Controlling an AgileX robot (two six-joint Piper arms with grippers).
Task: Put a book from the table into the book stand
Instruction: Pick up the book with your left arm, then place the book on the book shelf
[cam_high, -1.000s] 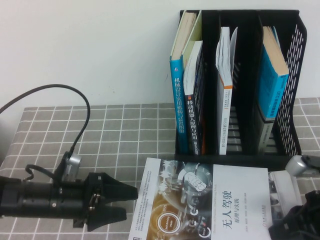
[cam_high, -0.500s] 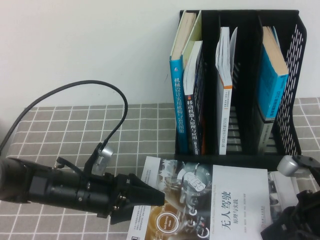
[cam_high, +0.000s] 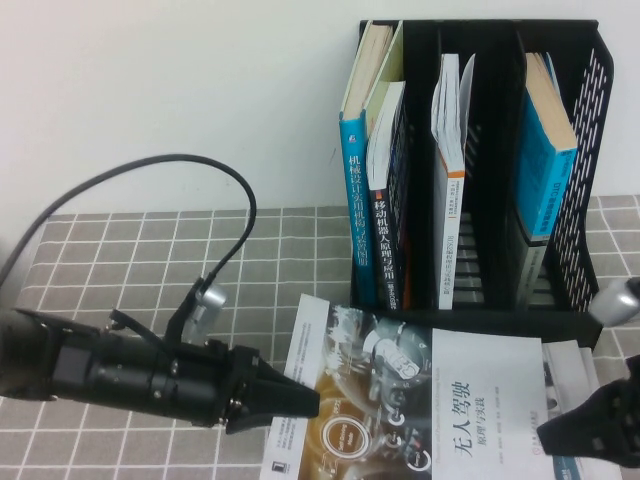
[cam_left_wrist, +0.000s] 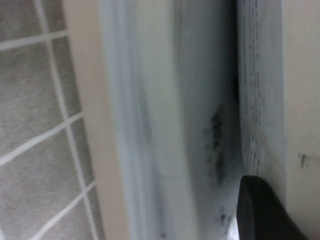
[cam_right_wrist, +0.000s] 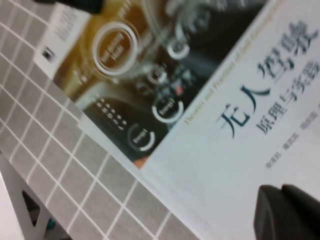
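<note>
A book (cam_high: 440, 400) with a white and dark cover lies on another book on the table in front of the black book stand (cam_high: 590, 120). My left gripper (cam_high: 305, 400) is at the book's left edge, touching it. The book's page edge (cam_left_wrist: 150, 125) fills the left wrist view, very close. My right gripper (cam_high: 550, 435) is at the book's right side, shut, with its tip over the white cover. The right wrist view shows the cover (cam_right_wrist: 210, 100) and the closed gripper (cam_right_wrist: 287, 215) above it.
The stand holds two books (cam_high: 375, 200) in its left slot, a white one (cam_high: 452, 180) in the middle and a blue one (cam_high: 548, 150) on the right. The table has a grey tiled cloth (cam_high: 150, 260). The left arm's cable (cam_high: 200, 170) loops above it.
My left gripper has moved right from the open table to the book's left edge. The book has shifted slightly right. My right gripper has moved up.
</note>
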